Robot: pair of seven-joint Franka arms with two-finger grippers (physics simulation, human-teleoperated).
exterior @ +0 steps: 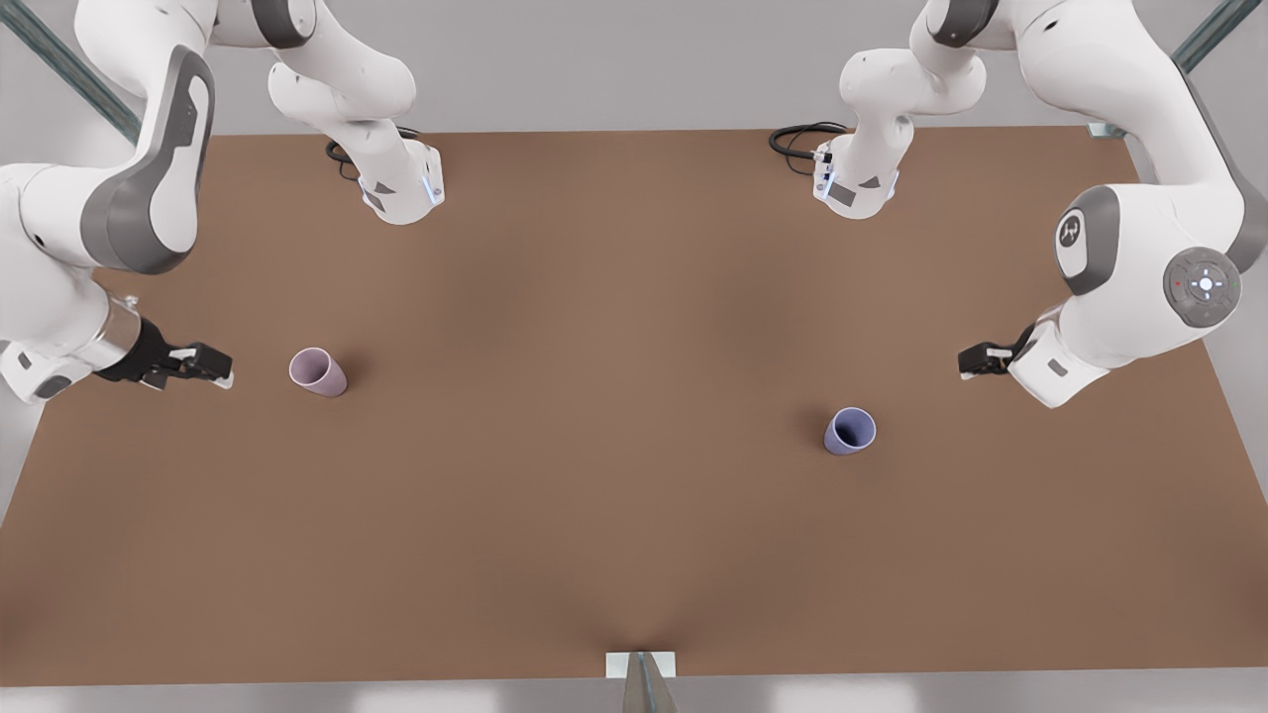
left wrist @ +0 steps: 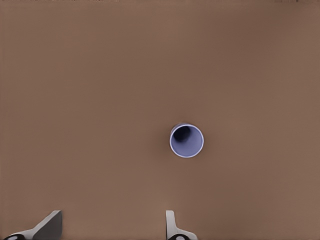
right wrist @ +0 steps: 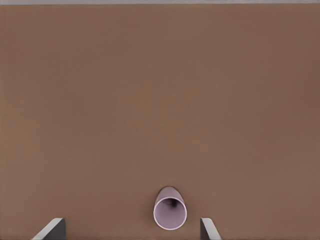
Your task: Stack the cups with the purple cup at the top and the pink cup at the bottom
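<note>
- My right gripper (exterior: 213,373) hovers over the table (exterior: 634,555) at the front view's left edge, with the pink cup (exterior: 318,372) just beside it toward 3 o'clock in that view; nothing touches.
- In the right wrist view my fingertips (right wrist: 54,227) stand wide apart, holding nothing, and the pink cup (right wrist: 170,208) sits between their lines, a little ahead of them.
- The pink cup is a small, matte, pale pinkish-mauve cup with no handle, tapering to its base. It stands upright, mouth up, with a darker hollow inside.
- My left gripper (exterior: 976,360) hangs at the front view's right side, and the purple cup (exterior: 850,432) stands near it, toward 8 o'clock in that view, clearly apart.
- In the left wrist view my fingertips (left wrist: 50,223) are spread open and empty; the purple cup (left wrist: 186,140) lies farther ahead, beyond one finger.
- The purple cup is the same shape and size, but bluish periwinkle, matte, handleless, upright with its rim showing as a pale ring.
- The two cups stand well apart on the bare brown table, the pink one at 9 o'clock of the purple one in the front view.
</note>
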